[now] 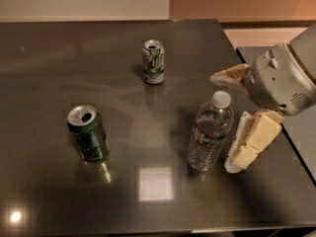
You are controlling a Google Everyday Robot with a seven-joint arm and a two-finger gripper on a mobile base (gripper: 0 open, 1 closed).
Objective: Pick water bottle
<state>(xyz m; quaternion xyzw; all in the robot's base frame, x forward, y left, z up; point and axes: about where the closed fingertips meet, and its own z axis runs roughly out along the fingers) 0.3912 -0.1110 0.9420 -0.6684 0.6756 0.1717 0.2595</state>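
- Centring the clear ribbed plastic water bottle (211,130) w/ white screw cap (221,98) between the jaws is the job; it stands upright on the dark glossy counter (74,58), right of centre.
- Grey-and-cream gripper (227,122) sits just beside the bottle on its right. Jaws are wide apart, one behind the cap, the other front-right near the base; no contact visible.
- Slide in level and grip mid-body; thin ribs prob flex, so squeeze gently.
- Both cans, dark green soda can (88,134) & white-and-green soda can (153,61), stand well apart from it; low clash risk.
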